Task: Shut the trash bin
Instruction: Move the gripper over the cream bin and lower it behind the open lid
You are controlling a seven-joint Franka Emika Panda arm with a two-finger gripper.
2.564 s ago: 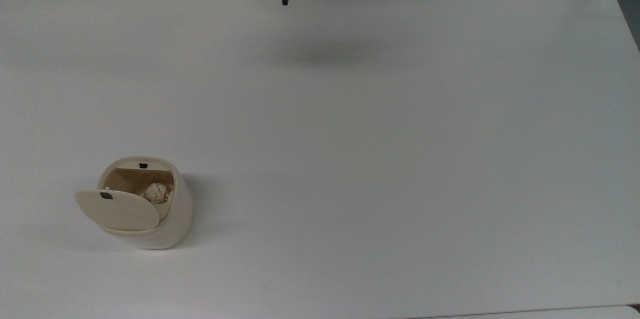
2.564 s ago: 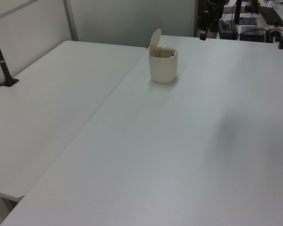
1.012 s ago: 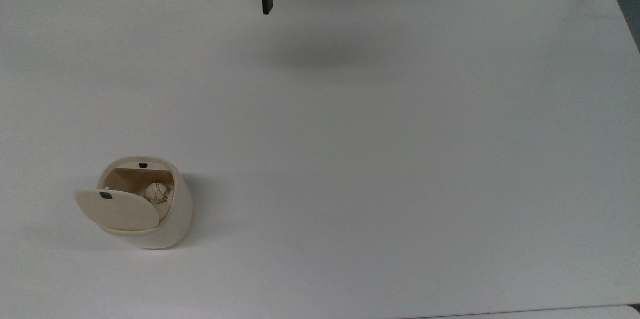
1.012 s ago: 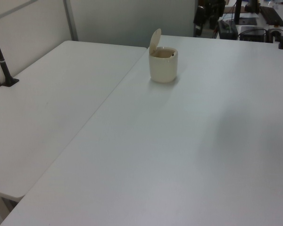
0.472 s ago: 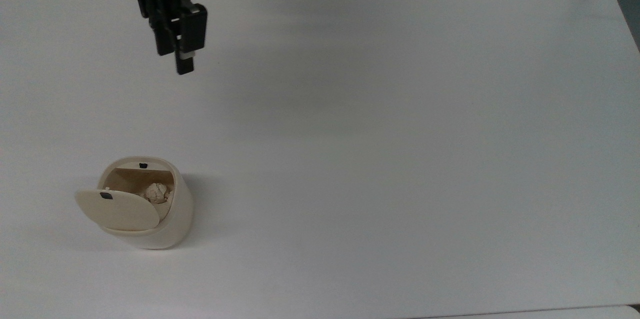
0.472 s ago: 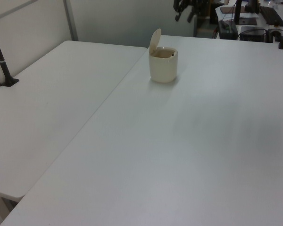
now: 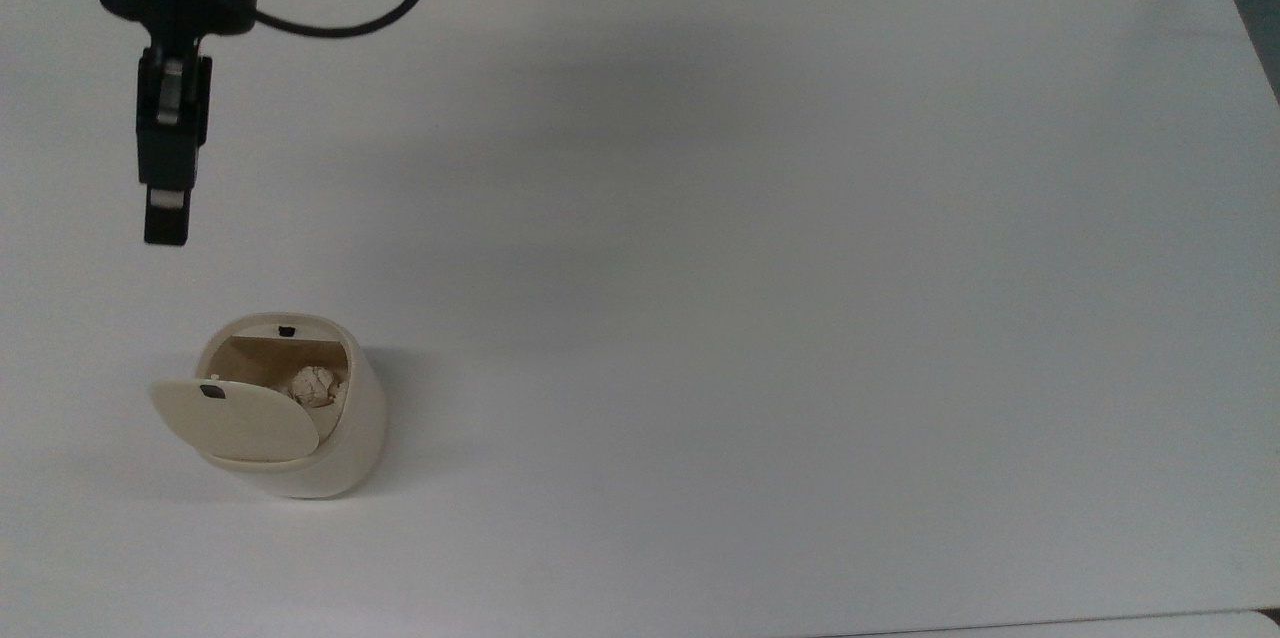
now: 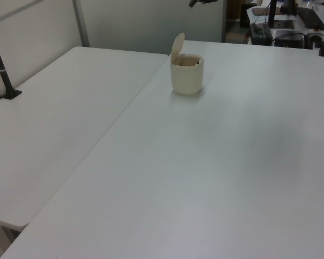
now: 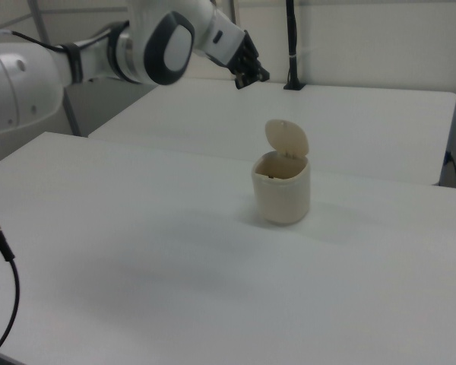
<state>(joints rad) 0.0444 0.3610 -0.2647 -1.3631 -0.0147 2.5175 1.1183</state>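
Top view shows my tool (image 7: 166, 218) above the table (image 7: 760, 218), apart from the open-lidded trash bin (image 7: 345, 438); whether its fingers are spread I cannot tell.

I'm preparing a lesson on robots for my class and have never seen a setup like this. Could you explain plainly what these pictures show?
One robot arm, white with a dark wrist, is filmed by three cameras at once: one from above, two from the sides. At the arm's end is a black pincer that holds nothing. On the white table stands a small cream trash bin. Its hinged lid stands raised, and crumpled paper lies inside. The pincer hangs in the air above the table, apart from the bin, so the lid is not yet pushed shut.
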